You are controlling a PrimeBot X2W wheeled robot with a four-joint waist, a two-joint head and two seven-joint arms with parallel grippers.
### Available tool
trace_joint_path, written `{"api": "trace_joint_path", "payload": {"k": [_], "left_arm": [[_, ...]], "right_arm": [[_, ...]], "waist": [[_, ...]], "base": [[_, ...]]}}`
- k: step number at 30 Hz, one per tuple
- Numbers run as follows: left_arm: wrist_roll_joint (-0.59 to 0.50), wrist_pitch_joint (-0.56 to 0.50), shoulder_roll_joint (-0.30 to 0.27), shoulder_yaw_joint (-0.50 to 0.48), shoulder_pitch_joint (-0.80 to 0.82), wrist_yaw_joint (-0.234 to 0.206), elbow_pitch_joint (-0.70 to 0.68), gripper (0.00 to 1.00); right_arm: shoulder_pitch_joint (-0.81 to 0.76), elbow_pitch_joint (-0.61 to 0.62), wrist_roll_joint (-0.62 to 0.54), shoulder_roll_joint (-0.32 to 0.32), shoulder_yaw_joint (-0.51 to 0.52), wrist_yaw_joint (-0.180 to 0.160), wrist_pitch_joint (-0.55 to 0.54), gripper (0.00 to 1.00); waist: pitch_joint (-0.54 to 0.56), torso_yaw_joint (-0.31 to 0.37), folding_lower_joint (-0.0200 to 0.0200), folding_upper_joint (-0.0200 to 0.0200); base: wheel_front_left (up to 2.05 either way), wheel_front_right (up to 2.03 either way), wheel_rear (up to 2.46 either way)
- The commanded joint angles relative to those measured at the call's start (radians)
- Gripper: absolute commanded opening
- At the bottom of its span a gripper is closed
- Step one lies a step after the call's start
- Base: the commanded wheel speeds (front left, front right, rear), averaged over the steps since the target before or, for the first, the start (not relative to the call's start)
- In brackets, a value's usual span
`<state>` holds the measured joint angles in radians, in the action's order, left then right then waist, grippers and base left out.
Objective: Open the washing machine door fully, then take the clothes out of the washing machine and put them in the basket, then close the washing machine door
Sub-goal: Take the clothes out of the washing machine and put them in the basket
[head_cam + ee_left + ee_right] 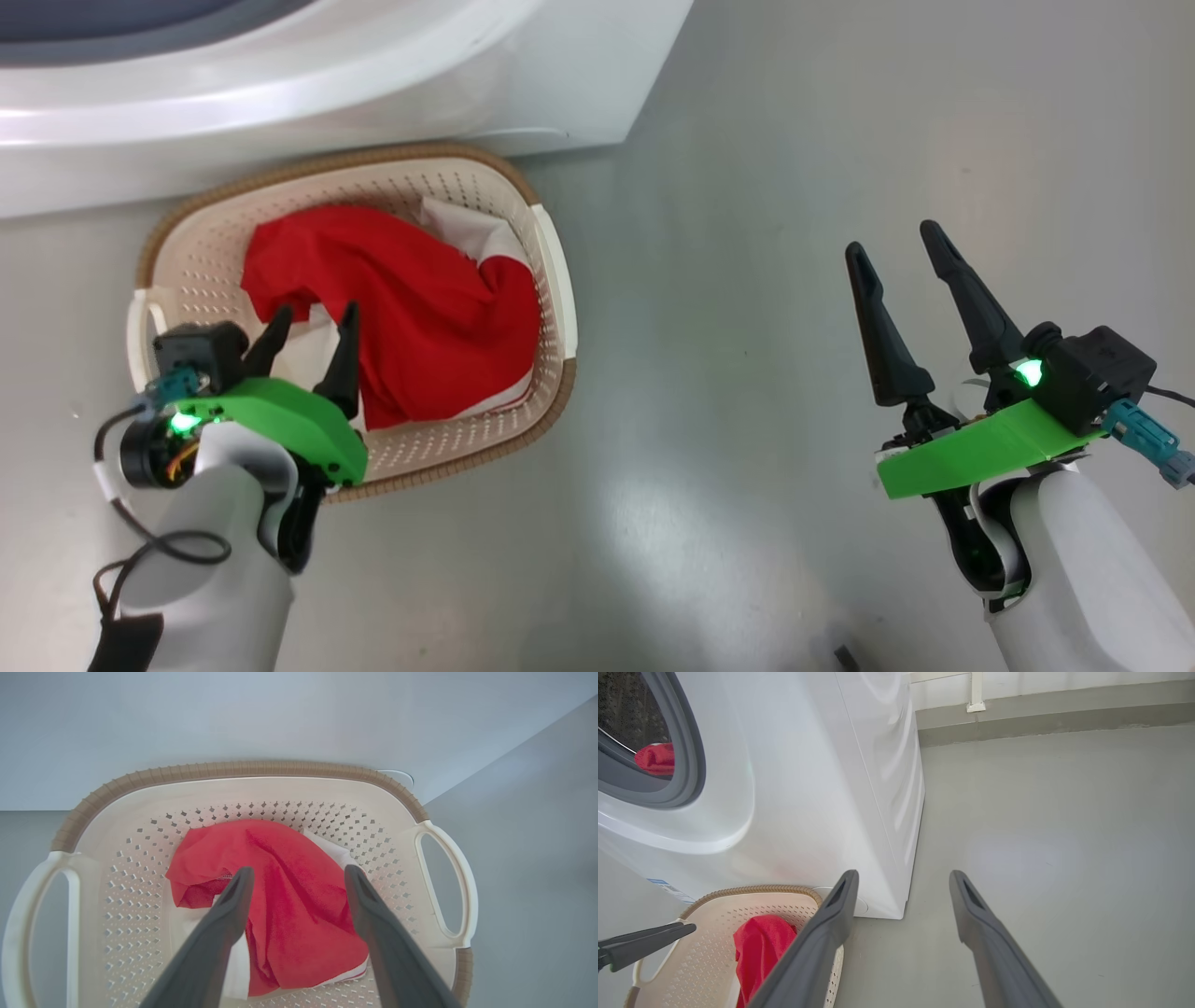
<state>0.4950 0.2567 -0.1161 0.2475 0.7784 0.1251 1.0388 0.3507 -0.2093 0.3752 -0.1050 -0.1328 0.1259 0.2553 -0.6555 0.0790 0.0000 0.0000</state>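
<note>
1. The basket (558, 280) stands on the grey floor (747, 280) in front of the washing machine (373, 84). Its far brown rim lies right at the machine's lower front edge; whether they touch cannot be told.
2. The clothes (420, 299), red with white trim, lie heaped inside the basket's rim, more toward its right side. Perforated bottom shows along the left.
3. The left gripper (316, 313) hangs over the basket. Its fingers are spread with the tips above the red fabric, pinching nothing. Whether the tips brush the cloth cannot be told.
4. The right gripper (892, 240) is spread and empty, over open floor well apart from the basket's right handle.
5. In the right wrist view, another red garment (656, 758) lies in the drum, just behind the lower lip of the grey seal (691, 756).
6. Beyond the machine's right corner, a broad stretch of floor runs back to the wall.
</note>
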Motion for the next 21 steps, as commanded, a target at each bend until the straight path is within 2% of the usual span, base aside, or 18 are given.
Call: {"api": "trace_joint_path", "payload": {"k": [1,21], "left_arm": [[-0.001,0.005,-0.039,-0.032,-0.045,0.006,-0.024,1.00],[-0.146,0.005,-0.017,-0.205,-0.337,0.006,-0.335,1.00]], "right_arm": [[-0.037,0.016,0.007,-0.006,-0.014,0.005,0.006,1.00],[-0.162,-0.042,0.032,-0.037,-0.013,0.005,0.006,1.00]], "waist": [[0.031,-0.008,0.0000,0.0000],[0.334,-0.041,0.0000,0.0000]], "base": [[0.00,0.00,0.00],[0.00,0.00,0.00]]}}
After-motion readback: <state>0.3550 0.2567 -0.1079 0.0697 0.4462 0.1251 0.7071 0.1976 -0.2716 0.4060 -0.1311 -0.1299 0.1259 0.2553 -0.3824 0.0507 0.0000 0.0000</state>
